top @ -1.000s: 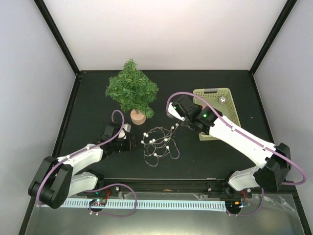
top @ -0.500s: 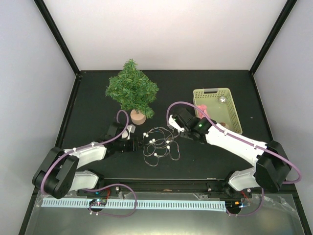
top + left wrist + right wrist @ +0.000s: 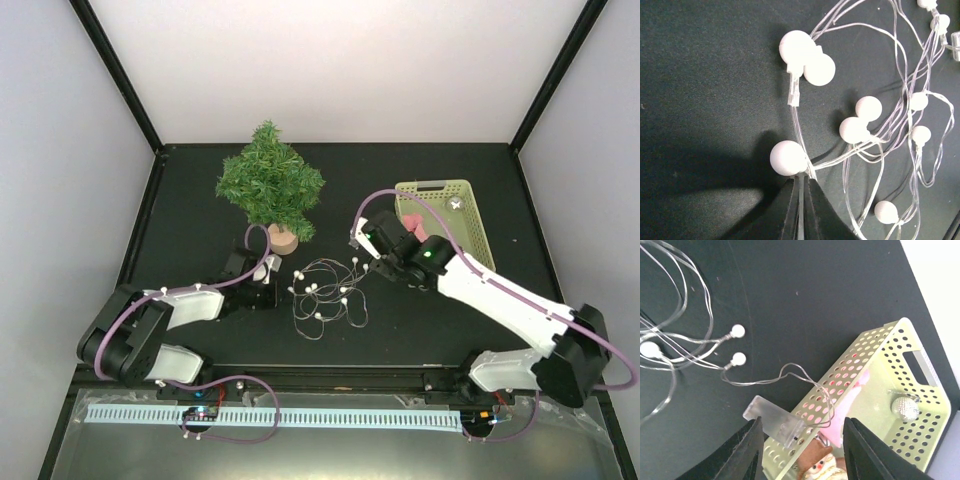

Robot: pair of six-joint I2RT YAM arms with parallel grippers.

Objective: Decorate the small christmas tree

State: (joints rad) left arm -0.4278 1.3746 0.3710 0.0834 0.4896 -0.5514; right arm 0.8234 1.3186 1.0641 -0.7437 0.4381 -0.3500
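The small christmas tree (image 3: 270, 188) stands upright at the upper left of the overhead view on the dark table (image 3: 190, 210). It is a bushy dark green cone on a short trunk in a round pale wood base. My left gripper (image 3: 801, 184) sits just below that base in the frame, pinched tight on the thin wire of the light string (image 3: 328, 292) next to a white bulb (image 3: 787, 158). Further right, my right gripper (image 3: 802, 440) is spread and holds nothing, with a clear box (image 3: 774, 422) ahead of it against the pale green basket (image 3: 865, 352).

Small christmas tree (image 3: 270, 187), bushy dark green, upright, far left.
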